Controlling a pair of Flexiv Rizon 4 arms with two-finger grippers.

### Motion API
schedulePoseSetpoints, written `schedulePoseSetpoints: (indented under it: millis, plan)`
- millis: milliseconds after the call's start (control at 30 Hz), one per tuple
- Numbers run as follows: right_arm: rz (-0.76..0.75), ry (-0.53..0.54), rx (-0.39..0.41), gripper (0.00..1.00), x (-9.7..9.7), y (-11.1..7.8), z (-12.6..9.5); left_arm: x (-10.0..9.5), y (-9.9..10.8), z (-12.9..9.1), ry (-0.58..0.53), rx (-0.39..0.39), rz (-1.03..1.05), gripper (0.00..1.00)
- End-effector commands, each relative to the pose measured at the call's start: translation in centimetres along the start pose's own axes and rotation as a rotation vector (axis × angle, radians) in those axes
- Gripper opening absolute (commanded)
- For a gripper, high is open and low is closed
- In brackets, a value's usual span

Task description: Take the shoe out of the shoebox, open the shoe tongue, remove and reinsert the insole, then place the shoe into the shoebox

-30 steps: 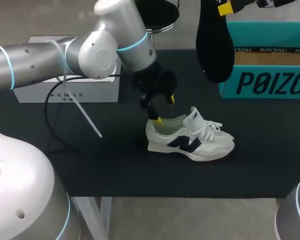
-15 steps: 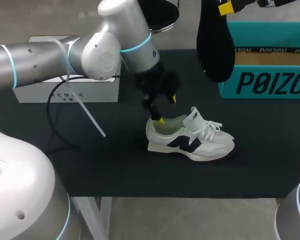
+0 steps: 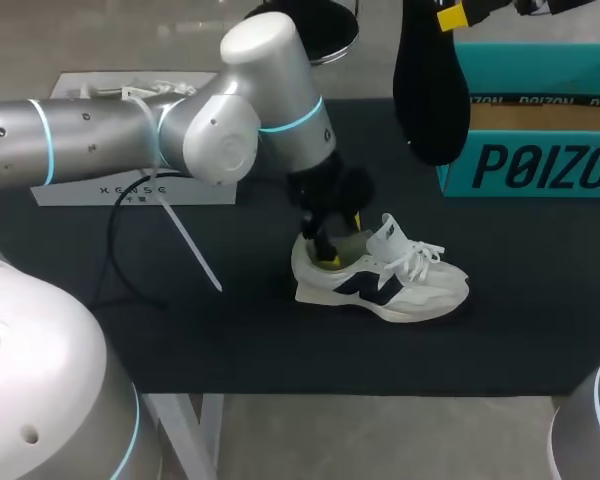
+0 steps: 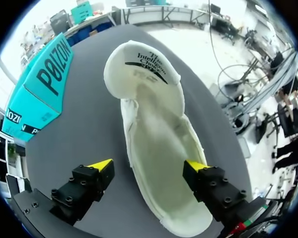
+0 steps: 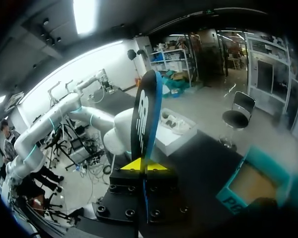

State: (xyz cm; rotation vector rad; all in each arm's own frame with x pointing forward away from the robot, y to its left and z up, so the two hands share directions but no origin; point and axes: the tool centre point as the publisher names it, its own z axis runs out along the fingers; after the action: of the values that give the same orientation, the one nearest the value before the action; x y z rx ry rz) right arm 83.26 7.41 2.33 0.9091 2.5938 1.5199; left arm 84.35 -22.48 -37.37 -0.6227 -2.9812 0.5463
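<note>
A white sneaker [image 3: 380, 282] with a dark side logo lies on the black mat, toe to the right. My left gripper [image 3: 330, 248] sits low at its heel opening. In the left wrist view the left gripper [image 4: 149, 165] is open. One fingertip [image 4: 196, 166] is over the shoe's [image 4: 156, 134] inner edge and the other rests outside over the mat. The tongue [image 4: 141, 64] is folded forward and the inside is bare. My right gripper [image 3: 450, 15] is raised at the back, shut on the black insole [image 3: 430, 85], which hangs down. The right wrist view shows the insole [image 5: 145, 111] upright between the right gripper's [image 5: 145, 164] tips.
The open teal shoebox [image 3: 540, 130] stands at the mat's back right, just right of the hanging insole. A white box [image 3: 130, 185] lies at the back left, behind my left arm. A dark cable [image 3: 110, 250] loops on the mat at the left.
My left arm has swung right and lowered its gripper onto the sneaker's heel opening. The right arm and insole have not moved.
</note>
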Motion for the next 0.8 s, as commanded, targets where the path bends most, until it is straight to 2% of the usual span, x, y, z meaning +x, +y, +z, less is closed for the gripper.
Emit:
schedulePoseSetpoints:
  millis: [33, 333, 600, 800]
  plan:
    - [0.001, -0.001, 0.004, 0.00, -0.1, 0.2, 0.2, -0.1, 0.0, 0.8, 0.005, 0.006, -0.002, 0.00]
    - [0.001, -0.001, 0.004, 0.00, -0.1, 0.2, 0.2, 0.3, 0.0, 1.2, 0.011, 0.024, -0.002, 0.00]
    - [0.001, -0.001, 0.004, 0.00, -0.1, 0.2, 0.2, 0.0, -0.7, -0.2, 0.060, 0.060, 0.112, 0.00]
    - [0.001, -0.001, 0.004, 0.00, -0.1, 0.2, 0.2, -0.8, -0.7, -1.1, 0.084, 0.053, 0.146, 0.00]
